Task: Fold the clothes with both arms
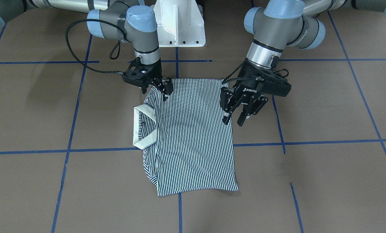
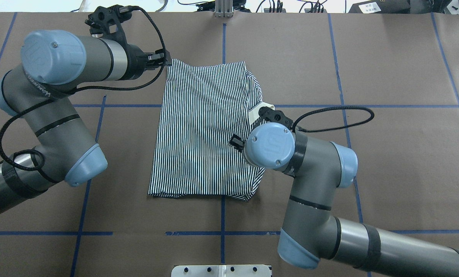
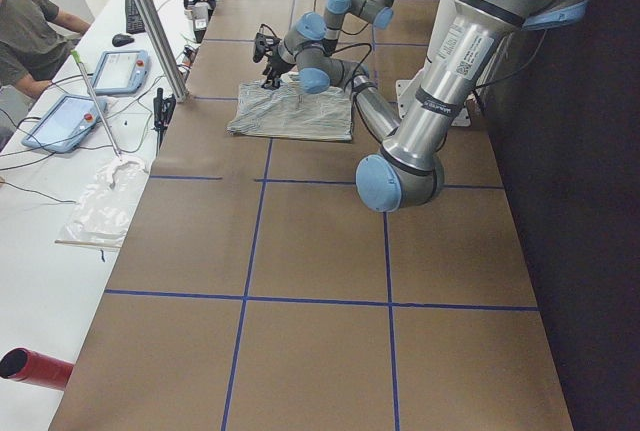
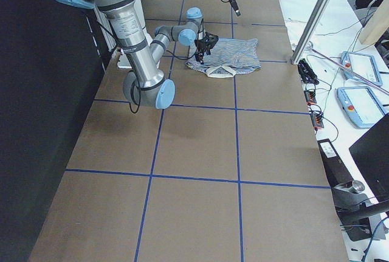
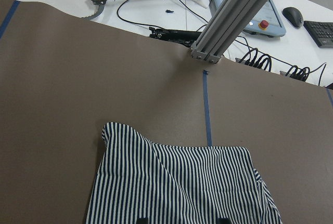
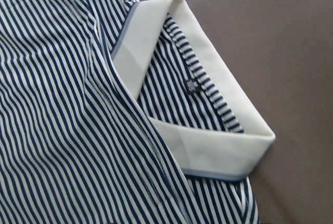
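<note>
Presently the left gripper hangs half open and empty, raised clear of the polo shirt on the table. The right gripper is wide open, tips down on the stripes near the collar; it is not pinching the cloth.

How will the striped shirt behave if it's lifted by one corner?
Probably floppy: the shirt lies flat with soft ripples, so a lifted corner would likely leave the rest hanging and sagging. It looks thin, so probably light. The collar keeps a raised folded shape, so it seems somewhat stiffer than the body.
</note>
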Robot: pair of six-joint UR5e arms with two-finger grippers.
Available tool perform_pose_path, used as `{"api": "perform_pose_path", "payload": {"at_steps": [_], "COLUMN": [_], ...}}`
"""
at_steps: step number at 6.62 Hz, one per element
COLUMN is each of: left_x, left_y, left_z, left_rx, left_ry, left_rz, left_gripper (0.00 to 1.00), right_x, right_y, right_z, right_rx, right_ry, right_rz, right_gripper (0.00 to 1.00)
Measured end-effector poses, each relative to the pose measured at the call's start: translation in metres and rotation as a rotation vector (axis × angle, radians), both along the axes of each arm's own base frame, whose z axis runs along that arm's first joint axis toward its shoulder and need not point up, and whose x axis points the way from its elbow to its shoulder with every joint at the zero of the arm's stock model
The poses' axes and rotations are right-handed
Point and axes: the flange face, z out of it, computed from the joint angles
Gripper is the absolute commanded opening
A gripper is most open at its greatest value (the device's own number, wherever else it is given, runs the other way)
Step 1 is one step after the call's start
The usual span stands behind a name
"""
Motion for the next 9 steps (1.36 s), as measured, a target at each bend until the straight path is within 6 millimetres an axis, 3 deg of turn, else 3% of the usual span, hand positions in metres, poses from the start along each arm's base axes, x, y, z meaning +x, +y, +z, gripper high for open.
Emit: {"api": "perform_pose_path", "payload": {"at_steps": [2, 5, 7, 9], "left_x": [0.000, 0.001, 0.002, 0.002], "left_y": [0.000, 0.000, 0.000, -0.001], "left_z": [0.003, 0.005, 0.005, 0.005], "left_rx": [-0.003, -0.014, -0.026, -0.029], "left_ry": [-0.002, 0.001, 0.008, 0.010], "left_rz": [0.000, -0.004, -0.008, -0.009], "left_gripper": [0.54, 0.54, 0.54, 0.54], "right_x": [-0.024, -0.036, -0.040, -0.041], "right_y": [0.048, 0.076, 0.087, 0.089], "right_z": [0.008, 0.022, 0.033, 0.033], "right_rx": [-0.101, -0.152, -0.161, -0.163], "right_ry": [-0.035, -0.034, -0.018, -0.018], "right_rz": [0.136, 0.171, 0.163, 0.159], "right_gripper": [0.83, 0.73, 0.00, 0.00]}}
